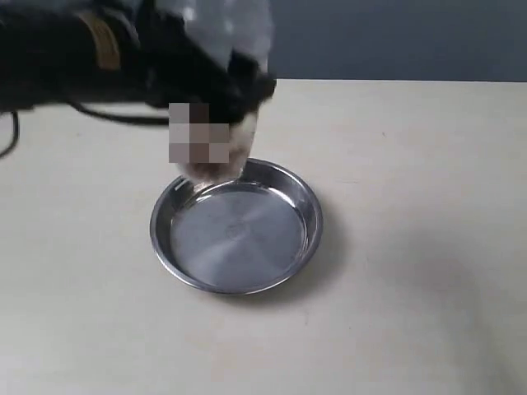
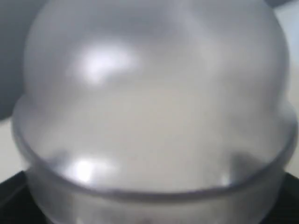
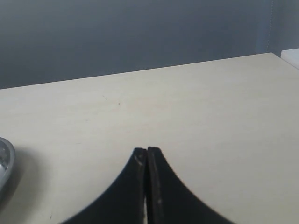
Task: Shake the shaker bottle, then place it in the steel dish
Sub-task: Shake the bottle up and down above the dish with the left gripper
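The shaker bottle (image 1: 224,29) hangs blurred over the far left rim of the steel dish (image 1: 309,239); I can't tell whether its lower end touches the rim. The left gripper (image 1: 239,86) is clamped round its middle. The right gripper (image 3: 147,158), jaws pressed together and holding nothing, waits over the table (image 1: 412,247) to the right. Lowered from here, I reckon the base could catch the sloped rim, tipping the bottle or skidding the dish.

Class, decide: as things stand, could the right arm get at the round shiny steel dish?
Probably yes. The shut right gripper looks across bare beige table to the round shiny steel dish, with nothing between. The frosted plastic shaker bottle hangs over its far left rim only, leaving the right side free.
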Motion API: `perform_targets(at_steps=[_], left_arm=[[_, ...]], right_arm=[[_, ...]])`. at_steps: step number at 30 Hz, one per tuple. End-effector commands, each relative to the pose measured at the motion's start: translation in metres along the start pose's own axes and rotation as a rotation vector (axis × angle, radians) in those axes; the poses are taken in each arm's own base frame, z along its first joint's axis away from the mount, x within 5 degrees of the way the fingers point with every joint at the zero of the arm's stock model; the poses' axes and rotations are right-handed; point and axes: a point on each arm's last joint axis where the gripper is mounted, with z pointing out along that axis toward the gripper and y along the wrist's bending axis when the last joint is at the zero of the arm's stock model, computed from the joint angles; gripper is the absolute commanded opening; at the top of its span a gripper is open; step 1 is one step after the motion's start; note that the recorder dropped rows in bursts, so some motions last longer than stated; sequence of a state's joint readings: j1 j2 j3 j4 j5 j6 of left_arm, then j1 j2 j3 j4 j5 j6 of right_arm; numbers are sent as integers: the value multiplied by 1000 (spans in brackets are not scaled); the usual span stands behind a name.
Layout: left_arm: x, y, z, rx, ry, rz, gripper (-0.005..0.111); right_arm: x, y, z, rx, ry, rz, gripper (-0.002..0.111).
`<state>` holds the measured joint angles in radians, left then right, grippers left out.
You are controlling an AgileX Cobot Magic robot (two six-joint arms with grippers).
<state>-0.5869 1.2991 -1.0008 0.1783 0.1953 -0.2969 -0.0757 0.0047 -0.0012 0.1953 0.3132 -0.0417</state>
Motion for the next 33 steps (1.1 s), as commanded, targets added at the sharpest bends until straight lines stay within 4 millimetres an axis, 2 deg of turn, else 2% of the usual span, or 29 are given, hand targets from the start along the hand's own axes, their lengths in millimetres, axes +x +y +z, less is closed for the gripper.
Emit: perform_targets(at_steps=[1,2,3,5,6,7,8,9,10,11,14,15,16,17,19,20,21,22,24,25,26,27,28,29,30,31,32,33], left_arm=[[51,2,26,13,102,-41,0],[50,2,27,12,105,-44,0],[8,-3,5,37,-54,-28,0],[-35,-7,-28,61,-248,16,0],[-36,-7,-31,66,-257,-8,0],[-26,-7,-26,65,-210,-40,0],[-1,-5,-11,56,-112,-66,0],[36,-2,11,38,15,-52,0],[57,0,25,29,85,-51,0],[44,-1,22,35,45,-61,0],[-29,-10,-29,76,-259,27,0],[-36,-10,-37,84,-294,5,0],[-30,-10,-34,84,-268,-24,0],[-9,-7,-20,74,-179,-60,0],[48,-2,13,42,27,-67,0],[63,0,25,30,90,-66,0],[59,0,26,28,94,-62,0],[41,-2,18,37,33,-41,0],[-21,-8,-21,64,-218,59,0],[-39,-10,-35,73,-298,65,0],[-45,-11,-40,83,-320,14,0],[-35,-10,-34,82,-272,-32,0],[-16,-8,-20,74,-190,-49,0],[20,-5,4,55,-53,-52,0],[42,-3,18,44,24,-60,0],[52,-2,26,34,68,-92,0],[45,-3,24,38,45,-143,0],[3,-9,-3,84,-139,-124,0]], right_arm=[[-1,0,0,4,-12,-4,-1],[-1,0,0,4,-12,-4,-1],[-1,0,0,4,-12,-4,-1],[-1,0,0,4,-12,-4,-1],[-1,0,0,4,-12,-4,-1],[-1,0,0,4,-12,-4,-1],[-1,0,0,4,-12,-4,-1],[-1,0,0,4,-12,-4,-1],[-1,0,0,3,-13,-1,-1],[-1,0,0,3,-13,-1,-1],[-1,0,0,3,-13,-1,-1],[-1,0,0,3,-13,-1,-1],[-1,0,0,3,-13,-1,-1],[-1,0,0,3,-13,-1,-1],[-1,0,0,4,-12,-6,-1],[-1,0,0,4,-12,-6,-1],[-1,0,0,4,-12,-4,-1],[-1,0,0,4,-12,-4,-1],[-1,0,0,4,-12,-4,-1],[-1,0,0,4,-12,-4,-1],[-1,0,0,4,-12,-4,-1],[-1,0,0,4,-12,-4,-1],[-1,0,0,4,-12,-4,-1],[-1,0,0,4,-12,-6,-1],[-1,0,0,4,-12,-6,-1],[-1,0,0,4,-12,-6,-1],[-1,0,0,4,-12,-6,-1],[-1,0,0,4,-12,-4,-1]])
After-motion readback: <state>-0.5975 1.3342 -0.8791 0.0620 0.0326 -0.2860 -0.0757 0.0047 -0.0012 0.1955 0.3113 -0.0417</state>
